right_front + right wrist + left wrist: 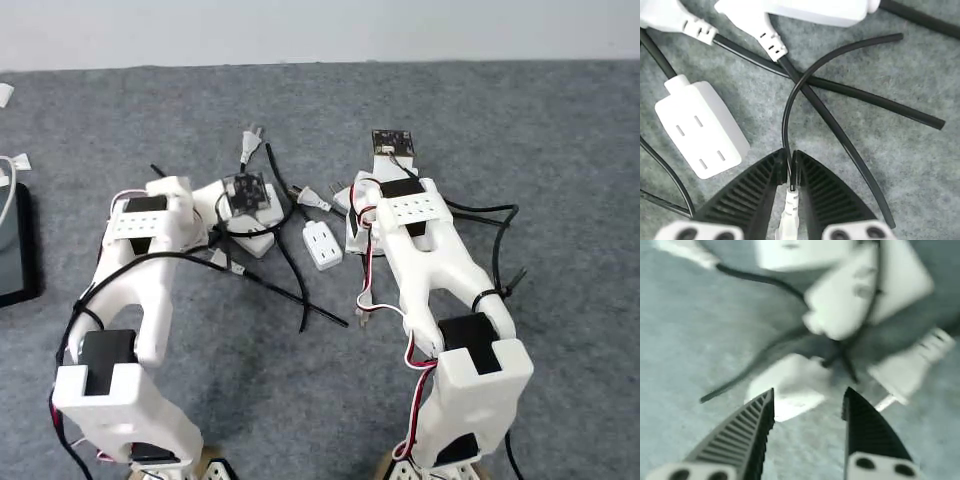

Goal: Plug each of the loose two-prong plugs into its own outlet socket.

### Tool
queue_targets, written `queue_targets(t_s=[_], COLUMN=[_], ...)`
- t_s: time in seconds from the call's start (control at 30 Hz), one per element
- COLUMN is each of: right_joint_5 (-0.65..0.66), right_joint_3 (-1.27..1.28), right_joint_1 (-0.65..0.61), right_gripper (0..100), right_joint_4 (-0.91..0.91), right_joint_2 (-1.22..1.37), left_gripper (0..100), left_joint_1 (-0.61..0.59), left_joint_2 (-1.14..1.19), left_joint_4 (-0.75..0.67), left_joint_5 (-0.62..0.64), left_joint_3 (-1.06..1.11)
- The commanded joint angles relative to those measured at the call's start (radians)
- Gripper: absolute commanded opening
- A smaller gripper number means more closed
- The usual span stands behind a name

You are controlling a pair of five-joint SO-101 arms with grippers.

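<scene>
No plug looks inserted yet: the right gripper (790,156) is clamped on one plug (788,210) just beside a free outlet socket (702,130), while the left gripper (809,390) hangs open farther left

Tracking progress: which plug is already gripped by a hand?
The plug pinched in the right hand, its black cord arcing away; the other plugs lie free on the carpet.

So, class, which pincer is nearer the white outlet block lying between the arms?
Right. The right pincer sits beside the white outlet block, shut on a black cord; the left pincer, open, hovers farther off by another white block.
</scene>
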Motion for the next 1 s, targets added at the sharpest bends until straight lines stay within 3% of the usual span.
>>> queue_targets(t_s=[0.0,0.27,0.53,0.63,0.73,0.87,0.97], right_joint_5=[0.014,0.014,0.014,0.014,0.014,0.014,0.014], right_joint_3=[-0.009,-0.009,-0.049,-0.049,-0.051,-0.051,-0.051], right_joint_1=[-0.010,-0.010,-0.012,-0.012,-0.012,-0.012,-0.012], right_gripper=[2.8,2.8,2.8,2.8,2.8,2.8,2.8], right_joint_4=[-0.019,-0.019,-0.005,-0.007,-0.008,-0.010,-0.010], right_joint_2=[-0.030,-0.028,0.033,0.033,0.033,0.033,0.033], left_gripper=[21,29,29,29,21,0,2], left_joint_1=[0.009,0.008,-0.029,-0.044,-0.057,-0.058,-0.058], left_joint_2=[-0.014,0.063,0.322,0.416,0.497,0.591,0.640], left_joint_4=[-0.103,-0.141,-0.129,-0.041,0.060,0.166,0.221], left_joint_5=[0.026,0.023,-0.064,-0.069,-0.071,-0.141,-0.189], left_joint_3=[-0.021,-0.082,-0.334,-0.470,-0.596,-0.705,-0.737])
